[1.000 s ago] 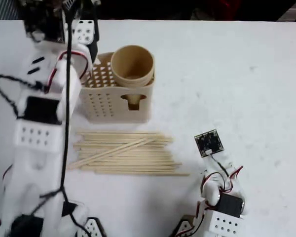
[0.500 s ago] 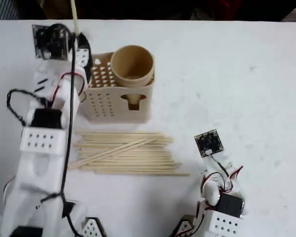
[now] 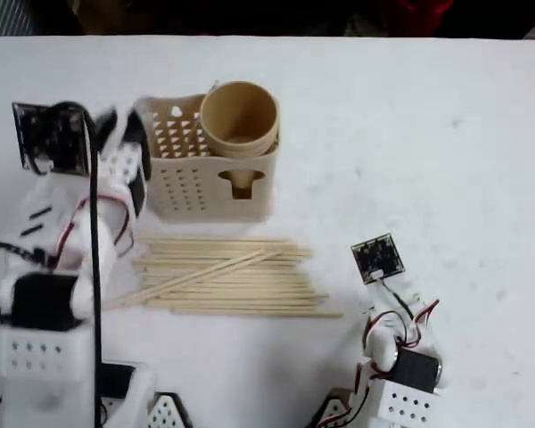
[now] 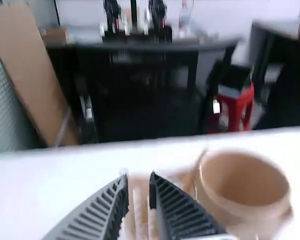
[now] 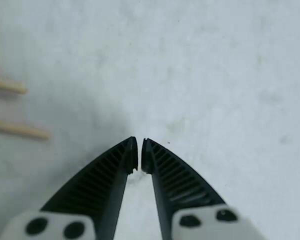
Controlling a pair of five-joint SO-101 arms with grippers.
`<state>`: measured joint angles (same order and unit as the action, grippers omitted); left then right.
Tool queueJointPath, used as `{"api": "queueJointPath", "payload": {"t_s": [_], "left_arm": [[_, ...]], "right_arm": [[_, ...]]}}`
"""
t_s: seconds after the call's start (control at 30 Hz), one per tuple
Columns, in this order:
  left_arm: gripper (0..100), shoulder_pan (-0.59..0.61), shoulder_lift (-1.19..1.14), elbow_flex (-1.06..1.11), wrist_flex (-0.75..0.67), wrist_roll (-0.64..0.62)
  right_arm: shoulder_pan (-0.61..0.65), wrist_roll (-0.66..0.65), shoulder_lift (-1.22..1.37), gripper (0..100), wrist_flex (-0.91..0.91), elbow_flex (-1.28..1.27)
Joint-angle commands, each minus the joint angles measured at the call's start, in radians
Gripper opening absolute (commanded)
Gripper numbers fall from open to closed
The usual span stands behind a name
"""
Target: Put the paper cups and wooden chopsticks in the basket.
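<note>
In the left wrist view, the left tool is seen with its ribbed fingers parted by a narrow gap. Nothing is gripped between them, and a strip of the pale basket is glimpsed through the gap. A paper cup is seen upright just beside the tool, and a thin blurred stick, possibly a chopstick, is seen at its rim. A red stool is made out in the room past the far edge of the surface.

In the right wrist view, the right tool is shown with its tips drawn almost together, so that a mere slit is left, and nothing is held. It is poised over the white surface, and the ends of the wooden chopsticks are seen off to one side, apart from it.

In the high view, the cup is shown seated in the basket at the end away from the left arm. The left tool is held close against the basket's other end; contact cannot be judged. The chopsticks are laid flat in a loose bundle on the surface just before the basket. The right arm is folded at the near edge, well apart from the basket.
</note>
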<state>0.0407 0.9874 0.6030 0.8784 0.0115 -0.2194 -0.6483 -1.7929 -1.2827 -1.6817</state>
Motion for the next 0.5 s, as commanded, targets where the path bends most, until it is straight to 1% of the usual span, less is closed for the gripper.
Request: {"api": "queueJointPath", "payload": {"t_s": [0.0, 0.13, 0.23, 0.37, 0.47], "left_arm": [[9, -0.036, 0.054, -0.084, 0.319, 0.115], [9, -0.165, 0.053, -0.078, 0.473, 0.279], [9, -0.282, 0.021, -0.023, 0.519, 0.408], [9, -0.409, -0.147, 0.087, 0.502, 0.503], [9, -0.478, -0.297, 0.127, 0.396, 0.508]], "right_arm": [[-0.004, -0.008, -0.010, 3.3, -0.005, -0.009], [-0.004, -0.008, -0.010, 3.3, -0.005, -0.009], [-0.004, -0.008, -0.010, 3.3, -0.005, -0.009], [-0.004, -0.008, -0.010, 3.3, -0.005, -0.009], [-0.004, -0.008, -0.010, 3.3, -0.005, -0.009]]}}
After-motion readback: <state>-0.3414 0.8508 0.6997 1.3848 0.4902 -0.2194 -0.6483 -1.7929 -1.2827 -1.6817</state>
